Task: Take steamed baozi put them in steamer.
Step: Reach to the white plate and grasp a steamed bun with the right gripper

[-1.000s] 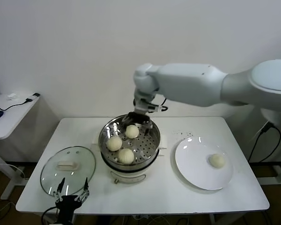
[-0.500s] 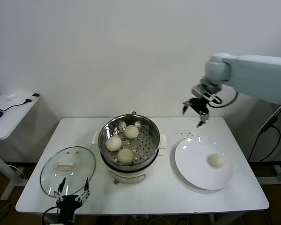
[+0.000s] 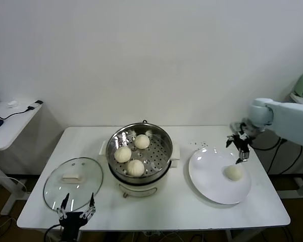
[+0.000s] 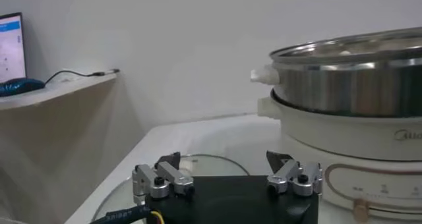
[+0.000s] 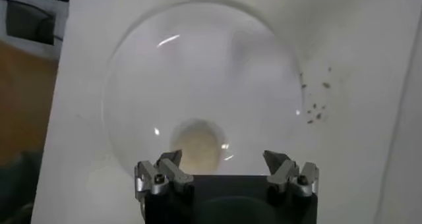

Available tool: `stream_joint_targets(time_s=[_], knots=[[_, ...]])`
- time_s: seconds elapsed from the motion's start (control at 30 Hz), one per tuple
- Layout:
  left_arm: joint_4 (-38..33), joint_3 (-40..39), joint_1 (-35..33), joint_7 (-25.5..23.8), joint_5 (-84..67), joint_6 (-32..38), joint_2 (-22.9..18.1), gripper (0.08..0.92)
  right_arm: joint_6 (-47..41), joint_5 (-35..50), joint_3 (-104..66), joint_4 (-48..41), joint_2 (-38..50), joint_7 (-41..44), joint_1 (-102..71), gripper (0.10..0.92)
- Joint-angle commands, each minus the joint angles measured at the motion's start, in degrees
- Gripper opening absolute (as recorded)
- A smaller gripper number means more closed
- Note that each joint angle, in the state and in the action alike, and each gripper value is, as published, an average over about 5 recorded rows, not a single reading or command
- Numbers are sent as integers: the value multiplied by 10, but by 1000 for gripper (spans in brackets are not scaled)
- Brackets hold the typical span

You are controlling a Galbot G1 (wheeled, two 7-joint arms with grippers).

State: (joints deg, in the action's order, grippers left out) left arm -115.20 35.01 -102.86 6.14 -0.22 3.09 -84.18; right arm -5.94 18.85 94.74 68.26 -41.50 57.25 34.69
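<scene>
Three cream-white baozi lie on the perforated tray inside the shiny steel steamer at the table's middle. A fourth baozi sits on the flat white plate at the right. My right gripper is open and empty, hovering above the plate's far right rim, just behind that baozi. In the right wrist view the baozi lies on the plate just ahead of my open right gripper. My left gripper is open and empty at the table's front left edge; it also shows in the left wrist view.
The round glass lid with a white handle lies flat at the front left, right behind my left gripper. A small side table with cables stands at the far left. Dark specks dot the table beside the plate.
My right arm has swung from over the steamer to the right and come down over the plate, near the last baozi. The left arm has not moved.
</scene>
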Motion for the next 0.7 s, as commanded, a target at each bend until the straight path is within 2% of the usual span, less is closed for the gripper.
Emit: stream_joint_targets(time_s=[0.03, 0.7], knots=[[3, -2, -2, 0, 3, 1, -2, 823, -42, -63, -97, -41, 20, -17, -143, 823], [7, -6, -1, 0, 5, 1, -1, 823, -50, -97, -150, -67, 9, -32, -196, 823]])
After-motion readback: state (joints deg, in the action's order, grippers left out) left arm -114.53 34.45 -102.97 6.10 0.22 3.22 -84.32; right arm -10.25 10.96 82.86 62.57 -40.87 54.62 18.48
